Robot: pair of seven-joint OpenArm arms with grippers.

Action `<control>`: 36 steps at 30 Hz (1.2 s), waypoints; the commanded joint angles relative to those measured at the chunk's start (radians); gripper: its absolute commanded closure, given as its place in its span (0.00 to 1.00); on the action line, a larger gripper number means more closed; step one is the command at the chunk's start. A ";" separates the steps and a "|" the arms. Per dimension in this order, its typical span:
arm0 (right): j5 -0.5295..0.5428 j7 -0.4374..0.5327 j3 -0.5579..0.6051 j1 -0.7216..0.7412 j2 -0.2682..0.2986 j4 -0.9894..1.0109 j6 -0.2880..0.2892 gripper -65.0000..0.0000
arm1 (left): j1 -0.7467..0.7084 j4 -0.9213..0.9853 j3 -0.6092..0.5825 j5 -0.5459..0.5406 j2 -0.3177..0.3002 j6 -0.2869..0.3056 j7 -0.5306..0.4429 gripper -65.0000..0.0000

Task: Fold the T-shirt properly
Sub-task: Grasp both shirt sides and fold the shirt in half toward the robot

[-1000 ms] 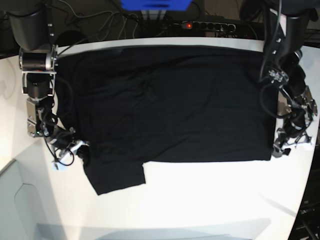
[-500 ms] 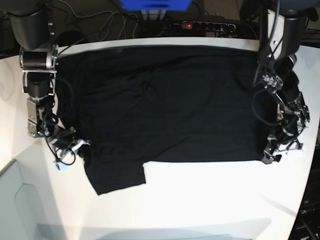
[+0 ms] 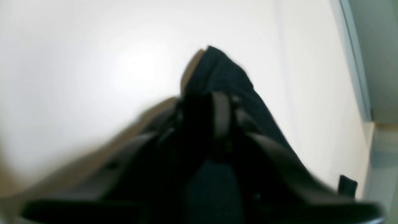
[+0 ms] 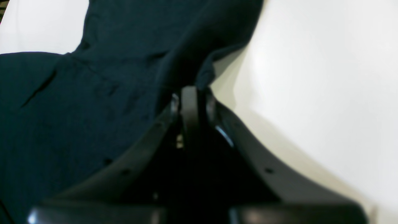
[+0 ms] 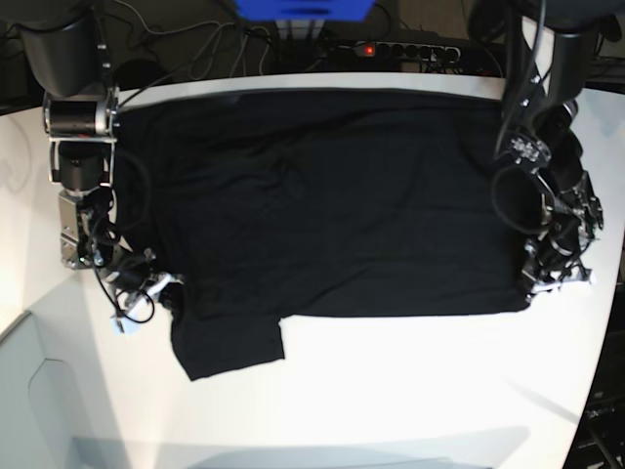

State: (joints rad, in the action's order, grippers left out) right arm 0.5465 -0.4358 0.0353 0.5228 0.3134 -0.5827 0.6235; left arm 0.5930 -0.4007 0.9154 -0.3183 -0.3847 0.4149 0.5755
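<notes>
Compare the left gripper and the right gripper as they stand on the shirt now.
The left gripper sits at the T-shirt's straight bottom corner; the right gripper sits beside the sleeve. In the wrist views, the left gripper's cloth rises in a narrow peak, while the right gripper's cloth spreads broadly away. The left is still closing and the right is closed on black cloth at the near edge.

You have bare table (image 5: 410,391) below the T-shirt's (image 5: 332,205) near hem. Behind it, cables (image 5: 195,44) and a power strip (image 5: 400,49) crowd the table's far edge
</notes>
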 commanded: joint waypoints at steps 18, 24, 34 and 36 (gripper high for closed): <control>-0.041 -0.053 0.004 0.029 0.010 -0.041 -0.004 1.00 | -0.057 -0.211 -0.006 -0.011 -0.012 0.008 -0.025 1.00; -0.041 -0.056 0.002 0.030 0.011 -0.110 -0.006 1.00 | -0.057 -0.211 -0.008 -0.008 -0.021 0.008 -0.024 1.00; -0.036 -0.056 0.001 0.061 0.043 -0.142 -0.007 1.00 | -0.054 -0.212 -0.008 -0.008 -0.038 0.009 -0.022 1.00; -0.035 -0.056 -0.001 0.059 0.057 -0.173 -0.007 1.00 | -0.055 -0.221 -0.008 -0.008 -0.049 0.014 -0.022 1.00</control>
State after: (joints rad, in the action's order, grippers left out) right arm 0.4965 -0.5125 0.0402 0.5514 0.3511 -0.7406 0.6243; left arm 0.5098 -0.5980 0.9077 -0.3099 -0.4023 0.4160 0.5793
